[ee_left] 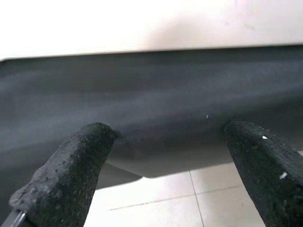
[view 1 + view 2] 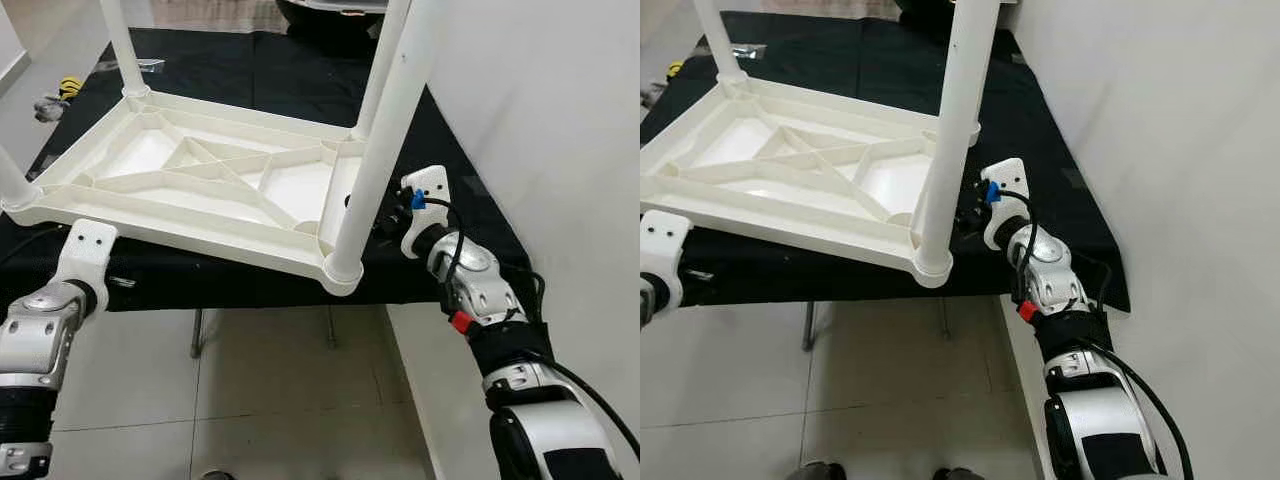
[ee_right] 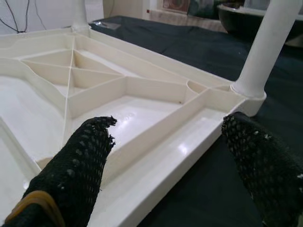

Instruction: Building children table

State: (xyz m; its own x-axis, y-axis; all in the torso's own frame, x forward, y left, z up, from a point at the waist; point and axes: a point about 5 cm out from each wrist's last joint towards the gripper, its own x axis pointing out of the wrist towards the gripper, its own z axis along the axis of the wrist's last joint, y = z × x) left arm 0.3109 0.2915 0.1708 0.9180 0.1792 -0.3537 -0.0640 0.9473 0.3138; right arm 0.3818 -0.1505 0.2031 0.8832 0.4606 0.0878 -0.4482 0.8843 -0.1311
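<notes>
Here, the upturned white table (image 2: 190, 180) is lying on the black cloth (image 2: 260, 70), legs (image 2: 385, 140) standing up, both the left gripper (image 1: 175, 156) and right gripper (image 3: 165, 156) hovering beside it, jaws apart.

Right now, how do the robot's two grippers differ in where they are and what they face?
The right gripper reaches over the side rim of the upturned white tabletop, near a leg; the left gripper sits lower, at the front edge of the black cloth. The right gripper faces the tabletop's ribbed underside; the left gripper faces cloth and floor tiles. Both are open and hold nothing.
</notes>
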